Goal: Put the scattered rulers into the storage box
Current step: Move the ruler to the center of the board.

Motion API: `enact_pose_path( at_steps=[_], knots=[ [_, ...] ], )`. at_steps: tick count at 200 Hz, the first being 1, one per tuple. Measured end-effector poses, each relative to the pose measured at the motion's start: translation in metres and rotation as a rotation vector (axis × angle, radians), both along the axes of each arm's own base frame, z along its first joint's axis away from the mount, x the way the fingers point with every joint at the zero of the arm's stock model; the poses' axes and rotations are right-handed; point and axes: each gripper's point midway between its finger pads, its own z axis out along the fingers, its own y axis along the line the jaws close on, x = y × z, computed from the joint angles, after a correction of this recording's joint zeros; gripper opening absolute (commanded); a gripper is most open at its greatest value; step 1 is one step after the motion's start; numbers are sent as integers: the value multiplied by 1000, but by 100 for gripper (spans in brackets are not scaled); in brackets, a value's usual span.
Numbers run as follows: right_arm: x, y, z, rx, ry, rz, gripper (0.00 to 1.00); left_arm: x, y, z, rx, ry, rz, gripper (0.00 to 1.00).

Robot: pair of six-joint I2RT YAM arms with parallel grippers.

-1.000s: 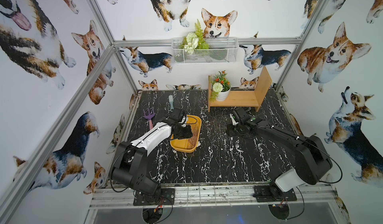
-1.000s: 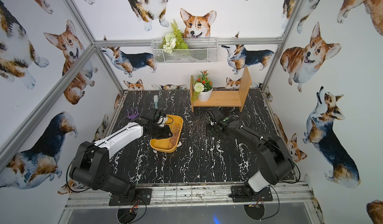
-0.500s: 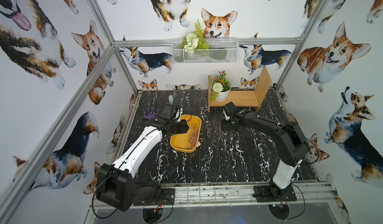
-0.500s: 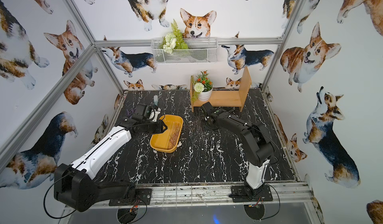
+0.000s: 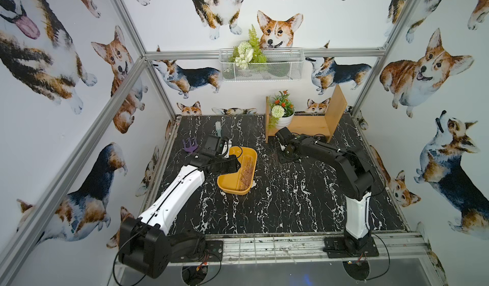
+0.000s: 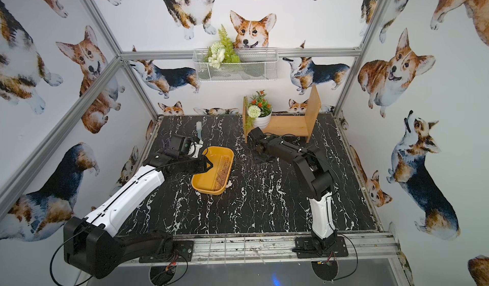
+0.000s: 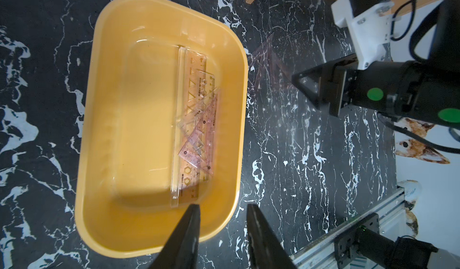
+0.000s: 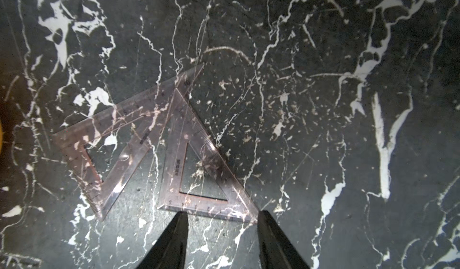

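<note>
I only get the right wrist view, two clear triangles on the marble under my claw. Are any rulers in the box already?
Observer: Yes. The left wrist view shows several rulers stacked along one side of the yellow box.
Operator: What is the left claw doing?
Observer: The left claw is open and empty, with its tips on either side of the box's rim.
Operator: Any clutter I should avoid?
Observer: In a top view, a purple fork and a pale brush lie on the table at the far left, outside the box.
</note>
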Motion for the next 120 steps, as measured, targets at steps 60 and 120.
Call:
enact_pose_path(
  at_steps=[60, 120],
  knots=[
    [5, -3, -11, -47, 11, 11, 51, -4, -7, 8, -66, -15, -3, 38],
    [7, -12, -19, -105, 6, -3, 56, -9, -10, 0, -93, 11, -5, 38]
  ],
)
